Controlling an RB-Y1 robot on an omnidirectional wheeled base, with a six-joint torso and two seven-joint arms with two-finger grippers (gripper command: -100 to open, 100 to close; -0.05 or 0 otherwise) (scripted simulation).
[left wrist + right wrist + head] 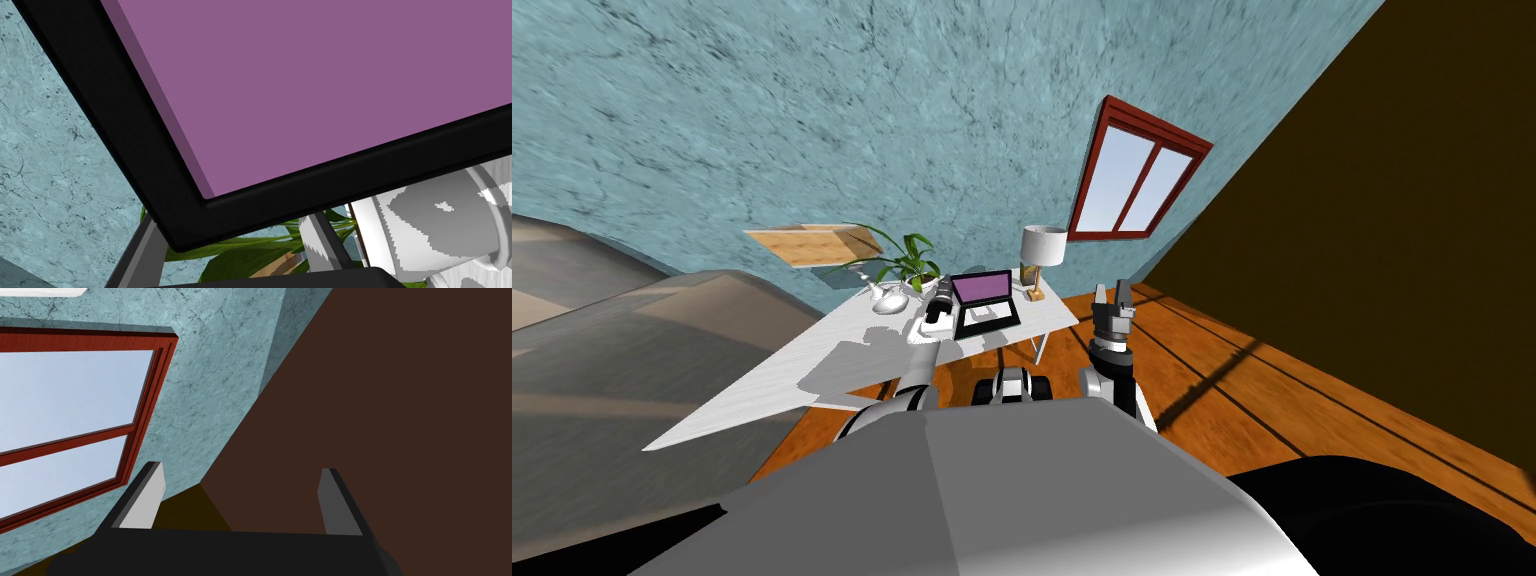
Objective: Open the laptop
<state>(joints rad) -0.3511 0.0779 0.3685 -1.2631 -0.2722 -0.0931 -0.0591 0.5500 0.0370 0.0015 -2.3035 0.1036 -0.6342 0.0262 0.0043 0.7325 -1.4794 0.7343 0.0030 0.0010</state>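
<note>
Right gripper (240,498): fingers apart, nothing between them. In the head view it is raised over the wooden floor (1232,370), off the right end of the table (812,370) and well apart from everything on it.

Left gripper (940,303): over the table, at the left side of the laptop (982,300). In our left wrist view the two fingers (325,240) stand apart and clamp nothing. A corner of the laptop's black screen frame (150,165) lies very close in front of them and covers the tips of both fingers. We cannot tell whether finger and frame touch.

Laptop: open. The lid stands up from the base and the purple screen (310,85) faces us. The dark base lies flat on the table, near the edge that faces us and towards the far right corner.

White vessel (440,225): on the table to the left of the laptop, near the far edge. In the left wrist view the plant's white pot is just past the lid.

Plant (904,262): green leaves, at the far edge beside the vessel.

Lamp (1042,250): white shade on a wooden foot, at the far right corner, just beside the laptop.

Wooden shelf (807,243): on the blue-grey wall (812,110), above the table's far edge.

Window (1140,172): red frame, on the same wall beyond the lamp.
</note>
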